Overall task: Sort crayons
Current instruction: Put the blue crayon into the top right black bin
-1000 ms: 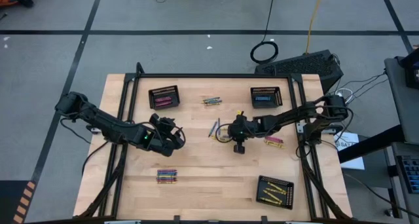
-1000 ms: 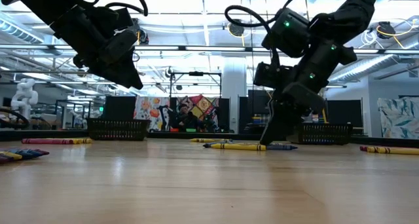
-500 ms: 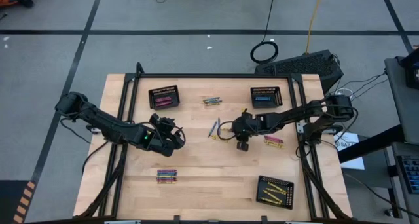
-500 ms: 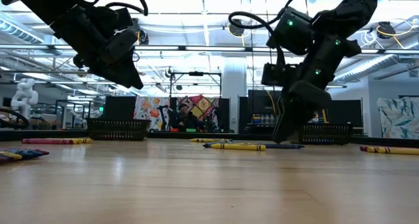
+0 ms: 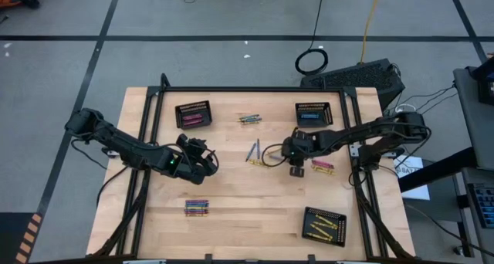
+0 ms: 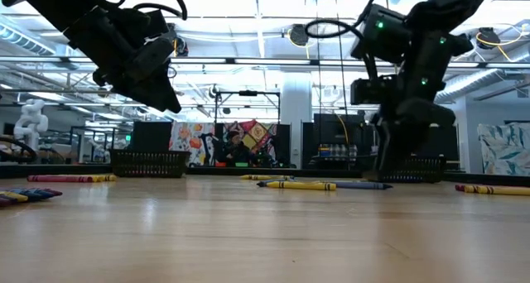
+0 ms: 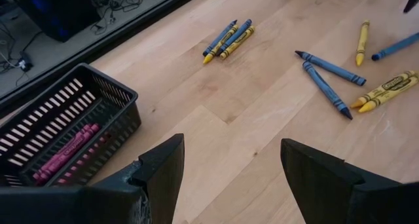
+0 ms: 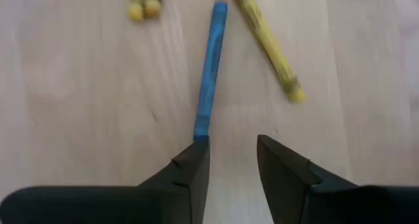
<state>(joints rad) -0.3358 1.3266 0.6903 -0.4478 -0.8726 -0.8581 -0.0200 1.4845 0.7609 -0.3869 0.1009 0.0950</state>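
Note:
My right gripper (image 5: 296,170) (image 8: 232,149) stands open low over the table's middle, fingers pointing down. A blue crayon (image 8: 209,73) lies flat ahead of it, its near end at one fingertip. A yellow crayon (image 8: 268,47) lies beside it. More loose blue and yellow crayons (image 5: 258,154) lie just left of the gripper, and pink ones (image 5: 323,166) just right. My left gripper (image 5: 204,162) (image 7: 229,152) hangs open above the table, left of the middle, with nothing between its fingers. My right gripper has the blue crayon's near end (image 8: 200,133) right at the tip of one finger (image 8: 195,160). Whether the finger touches it, I cannot tell. The crayon lies flat on the table, pointing away from the fingers, not between them.
Black mesh baskets stand at the far left (image 5: 193,113) with pink crayons, the far right (image 5: 314,113) with blue, and the near right (image 5: 324,225) with yellow. Small crayon piles lie at the far middle (image 5: 248,119) and near left (image 5: 197,208).
My right gripper has gone toward the table's right edge, away from the loose blue and yellow crayons in the middle, and has risen slightly off the tabletop.

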